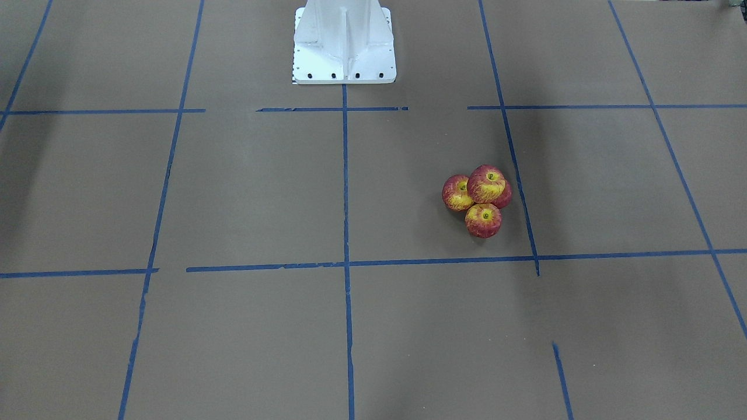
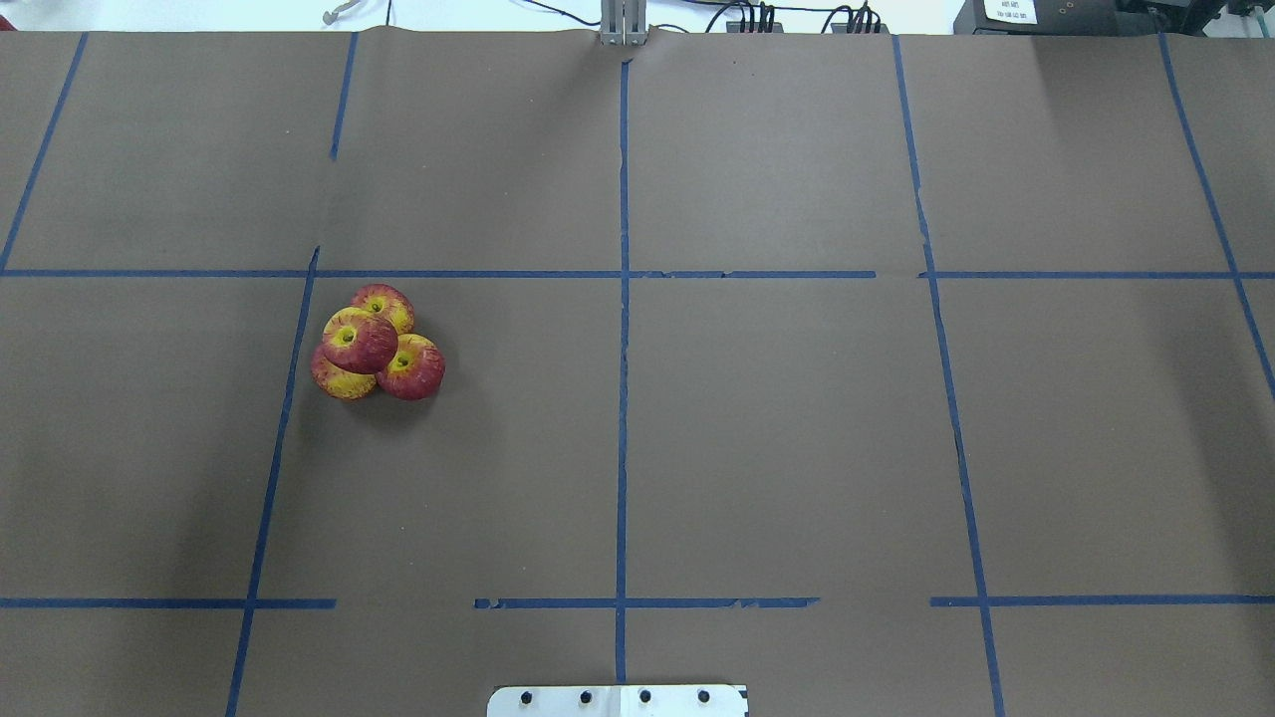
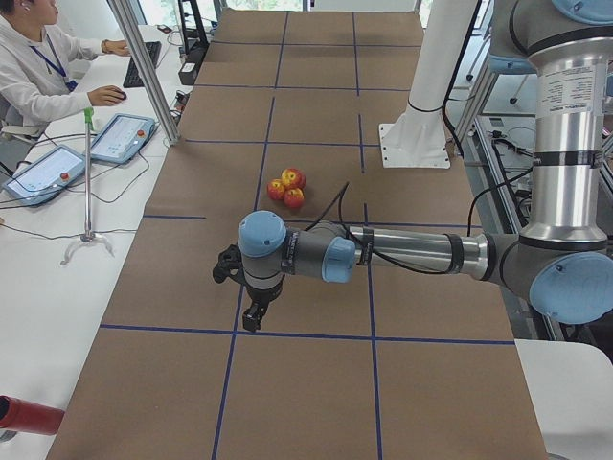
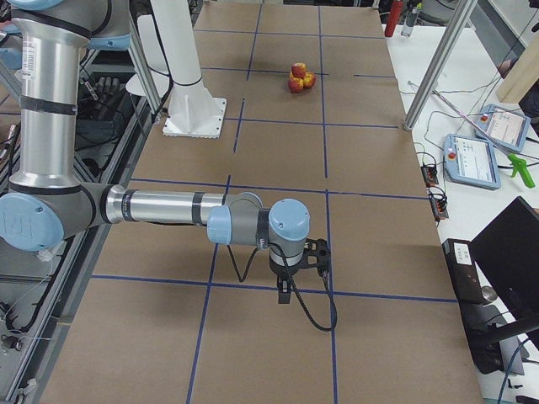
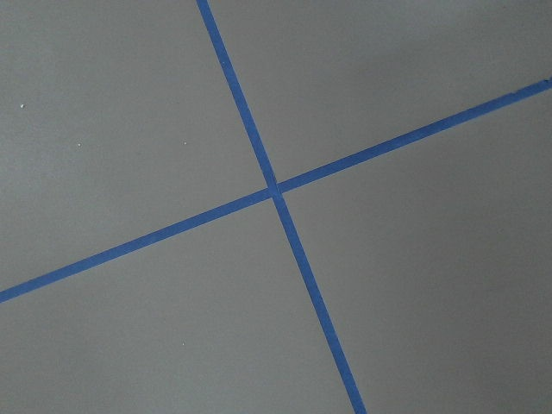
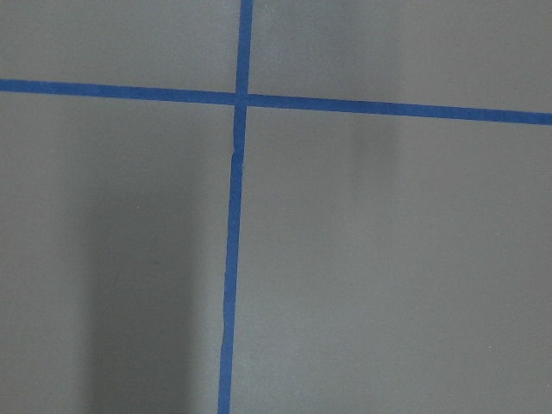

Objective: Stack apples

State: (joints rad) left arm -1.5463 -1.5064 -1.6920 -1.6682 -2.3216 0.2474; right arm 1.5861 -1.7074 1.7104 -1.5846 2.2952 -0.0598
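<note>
Tape crossings [image 5: 276, 191] on brown paper are all I get from both wrist cameras, so neither feed shows me a fingertip. On the side cameras I see the left gripper [image 3: 251, 316] hanging fingers-down well above the table [image 3: 316, 383], close to a blue tape line [image 3: 230, 369]. The right gripper [image 4: 286, 293] hangs the same way at the opposite end. Both pairs of fingers are parted wide, and they grip nothing. Well beyond the left fingers, toward the table's middle, sit the apples [image 2: 374, 344], much farther again from the right fingers. Three of them rest on the paper, touching one another in a tight triangle. The top apple [image 1: 486, 183] sits on them with its yellow-green dimple and stem facing up. On the front-facing camera it hides most of one lower apple [image 1: 505, 197]. The cluster lies just beside a tape line, on the centre side of it and not touching it. Farther on, the white pedestal [image 1: 344, 46] stands well apart from the fruit.
</note>
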